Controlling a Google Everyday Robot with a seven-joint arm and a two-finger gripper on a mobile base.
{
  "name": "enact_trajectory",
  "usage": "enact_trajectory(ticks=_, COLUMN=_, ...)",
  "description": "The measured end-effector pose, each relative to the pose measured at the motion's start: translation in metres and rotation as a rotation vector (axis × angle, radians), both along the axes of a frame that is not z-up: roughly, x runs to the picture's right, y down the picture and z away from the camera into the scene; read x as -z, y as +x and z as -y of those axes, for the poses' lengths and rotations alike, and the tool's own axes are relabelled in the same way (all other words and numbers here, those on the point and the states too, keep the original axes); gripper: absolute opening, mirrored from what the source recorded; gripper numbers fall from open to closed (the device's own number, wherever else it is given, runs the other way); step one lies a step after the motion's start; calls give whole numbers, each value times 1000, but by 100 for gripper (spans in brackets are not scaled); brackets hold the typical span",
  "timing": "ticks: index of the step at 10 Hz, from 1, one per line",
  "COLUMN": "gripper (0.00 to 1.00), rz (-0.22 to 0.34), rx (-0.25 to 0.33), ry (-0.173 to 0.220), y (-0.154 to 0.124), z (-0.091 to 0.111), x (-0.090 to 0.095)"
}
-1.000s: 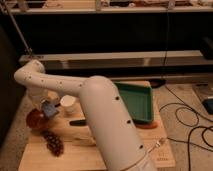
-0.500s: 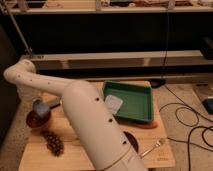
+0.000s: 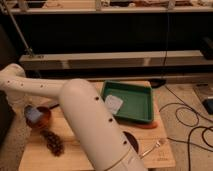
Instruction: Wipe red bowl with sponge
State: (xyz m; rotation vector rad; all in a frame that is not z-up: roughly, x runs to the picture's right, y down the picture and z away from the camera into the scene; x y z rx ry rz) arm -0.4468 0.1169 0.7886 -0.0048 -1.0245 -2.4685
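Note:
The red bowl (image 3: 44, 121) sits at the left edge of the wooden table, orange-red and shallow. My gripper (image 3: 32, 113) hangs at the end of the white arm, right over the bowl's left part. It is shut on the light-blue sponge (image 3: 34, 116), which is pressed into or just above the inside of the bowl. The arm hides the table behind the bowl.
A green tray (image 3: 137, 107) holding a white square piece (image 3: 113, 104) stands at the back right. A dark pine-cone-like cluster (image 3: 52, 142) lies in front of the bowl. A dark purple bowl (image 3: 132, 142), a fork (image 3: 152, 147) and an orange item (image 3: 150, 125) lie front right. Cables run over the floor to the right.
The arm has swung further left and the gripper with the sponge has moved over the red bowl. The camera view has not changed.

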Motion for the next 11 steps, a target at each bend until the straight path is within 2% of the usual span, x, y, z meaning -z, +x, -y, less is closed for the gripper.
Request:
enact_trajectory(ticks=1, gripper=0, rz=-2, rx=18, ry=-11, y=2, z=-13, x=3)
enact_trajectory(ticks=3, gripper=0, rz=-11, rx=30, ry=-22, y=10, z=-26, x=4)
enact_trajectory(ticks=4, gripper=0, rz=-28, rx=20, ry=-25, y=23, z=-27, x=3)
enact_trajectory(ticks=6, gripper=0, rz=-62, rx=-10, ry=-13, y=50, z=-24, x=4)
enact_trajectory(ticks=8, gripper=0, rz=-99, rx=-47, ry=6, y=74, z=-11, x=6)
enact_trajectory(ticks=11, gripper=0, rz=-123, rx=-63, ry=17, y=73, z=-2, x=-1)
